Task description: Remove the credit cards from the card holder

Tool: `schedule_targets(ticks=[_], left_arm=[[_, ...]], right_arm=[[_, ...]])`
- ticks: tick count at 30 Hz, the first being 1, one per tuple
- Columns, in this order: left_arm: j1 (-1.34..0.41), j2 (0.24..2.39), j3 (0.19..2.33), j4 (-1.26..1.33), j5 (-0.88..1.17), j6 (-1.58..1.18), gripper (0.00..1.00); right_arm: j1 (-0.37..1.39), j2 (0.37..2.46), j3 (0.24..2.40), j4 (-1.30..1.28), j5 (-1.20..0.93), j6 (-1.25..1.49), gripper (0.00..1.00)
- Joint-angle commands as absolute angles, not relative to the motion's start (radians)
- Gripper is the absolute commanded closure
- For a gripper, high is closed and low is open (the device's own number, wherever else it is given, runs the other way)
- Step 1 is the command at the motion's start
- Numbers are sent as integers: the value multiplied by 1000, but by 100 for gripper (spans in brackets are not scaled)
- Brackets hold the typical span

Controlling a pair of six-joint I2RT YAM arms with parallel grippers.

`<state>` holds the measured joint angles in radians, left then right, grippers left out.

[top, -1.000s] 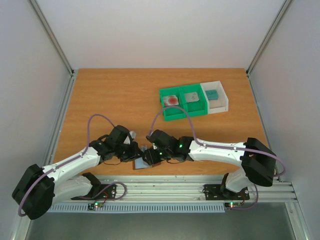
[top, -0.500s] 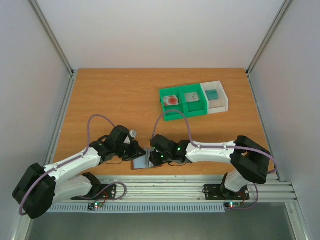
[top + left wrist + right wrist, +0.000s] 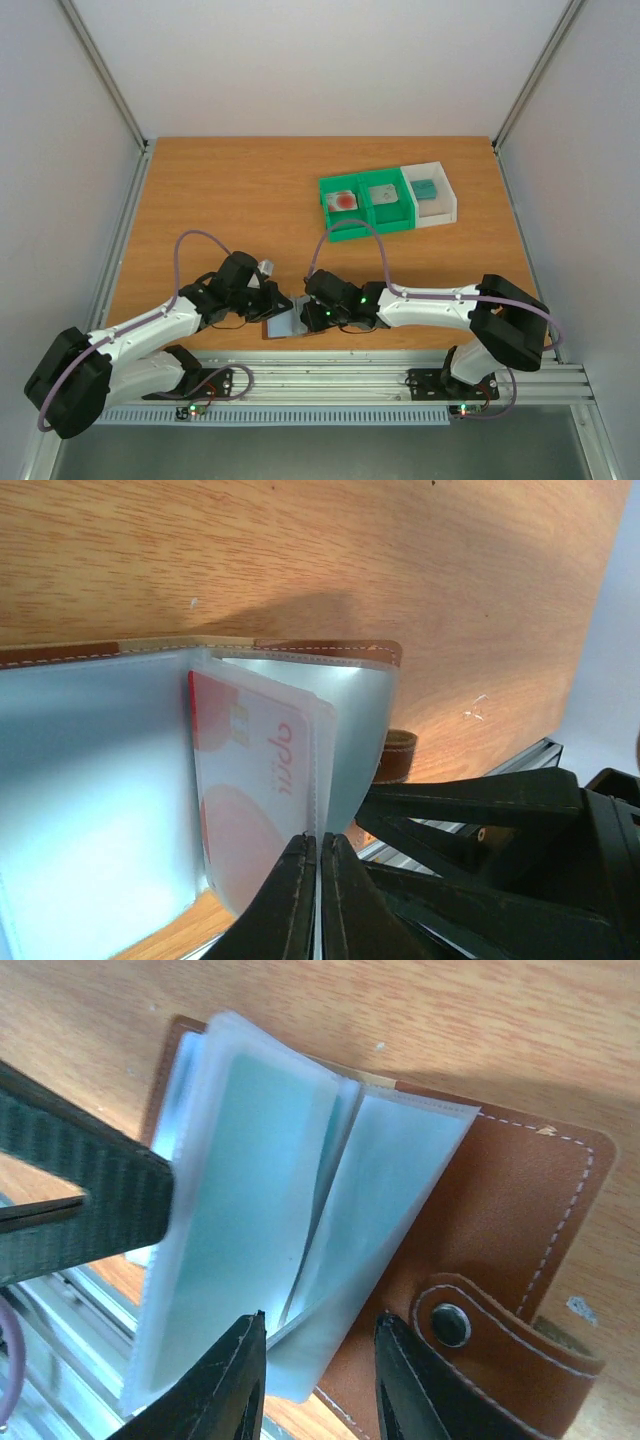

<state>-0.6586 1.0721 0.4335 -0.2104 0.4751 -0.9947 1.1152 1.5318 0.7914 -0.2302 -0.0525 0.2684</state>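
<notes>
The left gripper [image 3: 318, 845] is reaching in from the card holder's left. Its two fingers are pressing flat together on the free edge of a clear sleeve [image 3: 323, 760], pinching it. A pale card [image 3: 250, 780] with red print and a small chip is showing through that sleeve.

The card holder [image 3: 285, 325] is lying open on the table [image 3: 220, 190] between the two grippers, brown cover down. Its clear leaves are fanning up and its snap tab [image 3: 470, 1330] is sticking out at one side.

The right gripper [image 3: 320, 1330] is coming at the card holder from its right with the jaws partly open. One finger is standing on each side of the lower edge of the fanned leaves, and I cannot tell whether they are pressing the plastic.

Well beyond the card holder and to its right, a green tray [image 3: 350, 232] is holding a red-blotted card [image 3: 343, 199] in its left compartment and a grey card [image 3: 384, 194] in its right. A white tray [image 3: 440, 215], sitting against the green tray's right side, is holding a teal card [image 3: 427, 189].
</notes>
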Motion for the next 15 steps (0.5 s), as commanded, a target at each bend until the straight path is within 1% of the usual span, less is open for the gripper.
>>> schedule_targets(ticks=[1, 6, 9, 15], left_arm=[[-664, 1073, 421, -145, 490, -997, 95], [-664, 1083, 426, -140, 491, -1000, 95], [-663, 1084, 426, -138, 488, -1001, 95], [-664, 1084, 425, -139, 485, -1003, 94]], right_arm=[[1111, 1479, 779, -204, -38, 273, 67], [1110, 1453, 785, -183, -83, 283, 58], [1111, 1454, 789, -181, -87, 288, 54], [1110, 1486, 814, -203, -85, 292, 54]])
